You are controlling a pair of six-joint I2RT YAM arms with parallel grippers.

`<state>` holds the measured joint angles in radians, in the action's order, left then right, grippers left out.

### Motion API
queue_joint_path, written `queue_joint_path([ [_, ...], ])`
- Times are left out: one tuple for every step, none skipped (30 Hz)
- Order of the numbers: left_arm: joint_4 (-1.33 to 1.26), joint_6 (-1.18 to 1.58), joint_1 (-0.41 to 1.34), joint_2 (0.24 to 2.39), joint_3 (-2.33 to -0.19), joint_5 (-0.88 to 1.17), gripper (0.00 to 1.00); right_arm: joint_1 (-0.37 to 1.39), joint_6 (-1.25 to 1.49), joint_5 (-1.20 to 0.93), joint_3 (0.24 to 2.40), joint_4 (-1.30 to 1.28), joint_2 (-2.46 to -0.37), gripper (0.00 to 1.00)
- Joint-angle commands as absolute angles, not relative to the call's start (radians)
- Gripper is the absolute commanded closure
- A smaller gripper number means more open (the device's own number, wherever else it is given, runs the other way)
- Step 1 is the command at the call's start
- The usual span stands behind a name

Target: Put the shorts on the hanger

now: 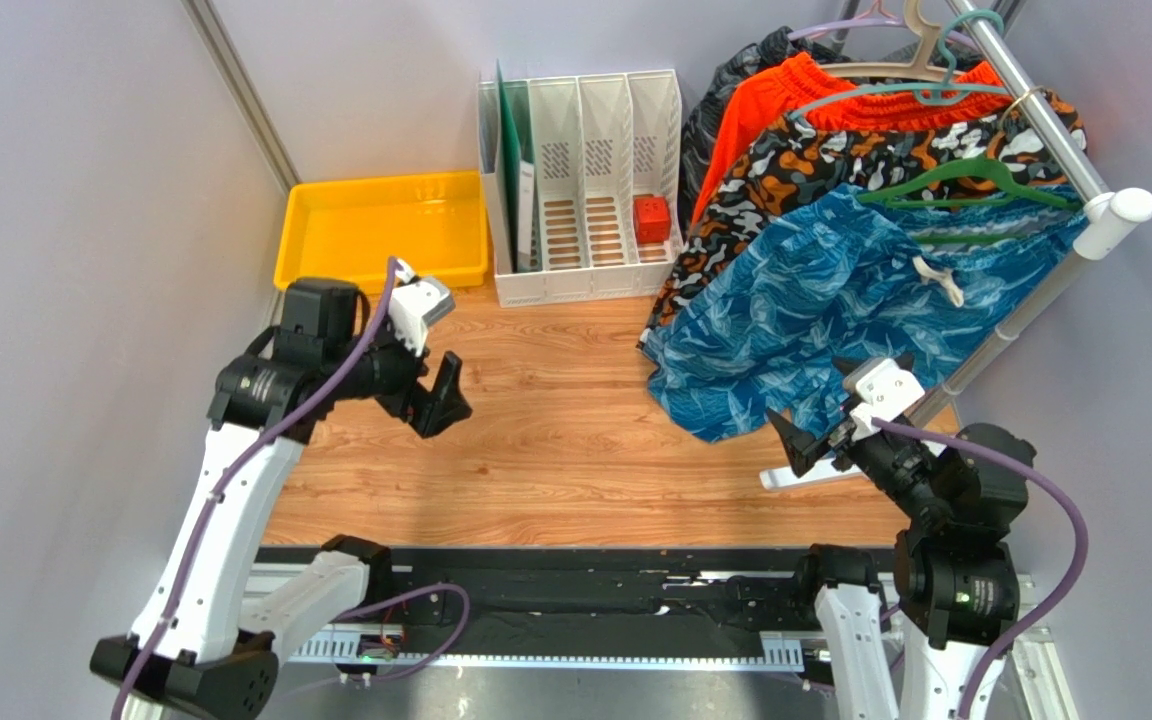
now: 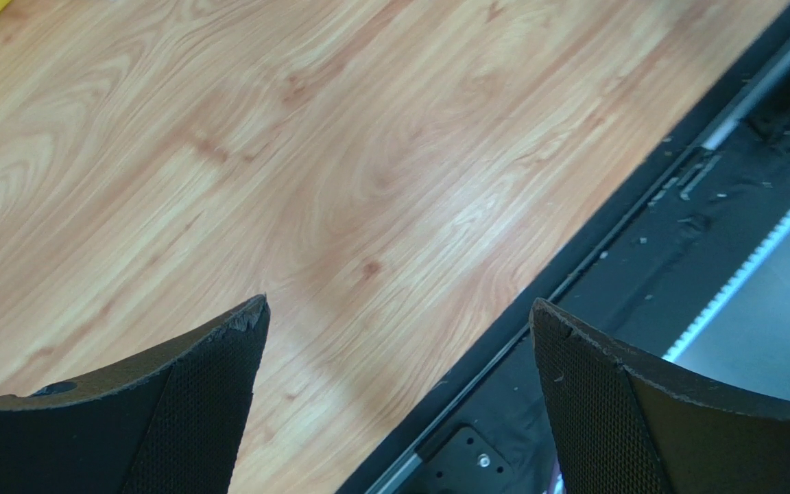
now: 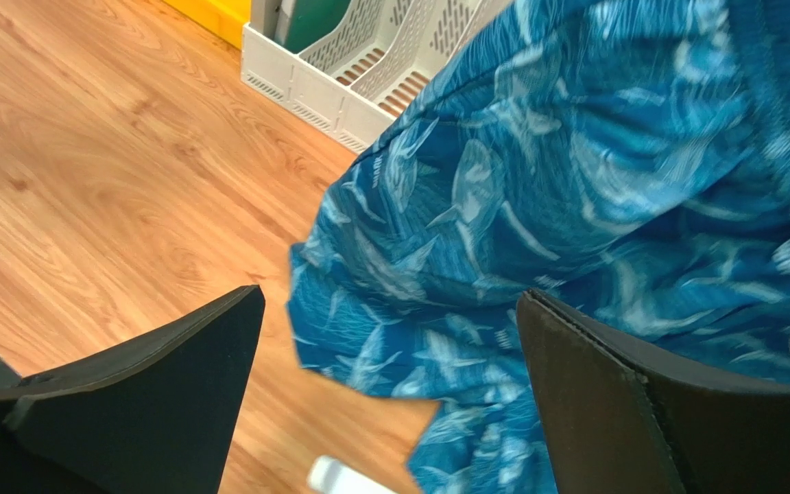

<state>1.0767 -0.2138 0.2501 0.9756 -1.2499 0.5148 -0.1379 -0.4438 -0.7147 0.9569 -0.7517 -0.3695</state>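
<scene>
The blue leaf-print shorts (image 1: 815, 308) hang from the dark green hanger (image 1: 973, 177) on the rail at the right, white drawstring showing, with the legs draping down onto the wooden table. My right gripper (image 1: 805, 440) is open just below the shorts' lower hem. In the right wrist view the shorts (image 3: 574, 185) fill the space beyond the right gripper (image 3: 389, 309), with nothing between its fingers. My left gripper (image 1: 440, 398) hovers open over the bare table at the left. In the left wrist view the left gripper (image 2: 399, 319) holds nothing.
Orange shorts (image 1: 838, 90) and camouflage shorts (image 1: 800, 165) hang behind on the same metal rail (image 1: 1056, 128). A white file organizer (image 1: 582, 165) with a red block (image 1: 651, 219) and a yellow tray (image 1: 372, 225) stand at the back. The rack's white foot (image 1: 815, 473) lies by my right gripper.
</scene>
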Motion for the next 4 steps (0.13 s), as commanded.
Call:
queue_joint_path([
  [1.045,-0.227,0.221,0.873,-1.181,0.397,0.01,-0.135,-0.25,-0.66,0.923,-0.727,-0.35,0.0],
  [1.04,-0.226,0.216,0.85,-1.172,0.382,0.01,-0.135,-0.238,-0.657,0.92,-0.72,-0.356,0.0],
  [1.037,-0.221,0.209,0.842,-1.167,0.341,0.01,-0.135,-0.217,-0.649,0.919,-0.713,-0.36,0.0],
  [1.031,-0.219,0.198,0.833,-1.16,0.321,0.01,-0.135,-0.21,-0.649,0.917,-0.713,-0.379,0.0],
])
